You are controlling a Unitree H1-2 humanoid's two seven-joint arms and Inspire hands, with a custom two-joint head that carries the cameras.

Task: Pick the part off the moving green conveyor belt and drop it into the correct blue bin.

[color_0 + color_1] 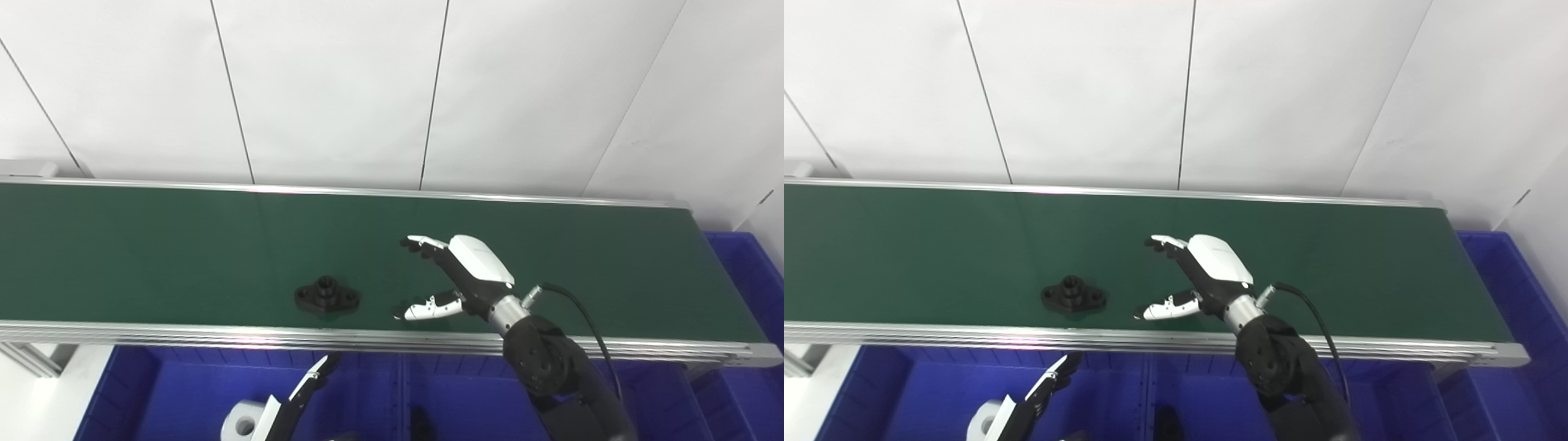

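A black flanged part (326, 295) with a raised round hub lies on the green conveyor belt (184, 245), near its front edge. My right hand (456, 275) hovers over the belt just to the right of the part. It is open and empty, with the fingers and thumb spread toward the part. My left hand (288, 401) is low at the bottom edge over a blue bin (184, 392). Only its fingers and a white wrist piece show, and they look open and empty.
Blue bins run along the front under the belt, split by a divider (401, 392). Another blue bin (750, 275) stands past the belt's right end. A silver rail (245, 335) edges the belt's front. A white panelled wall stands behind.
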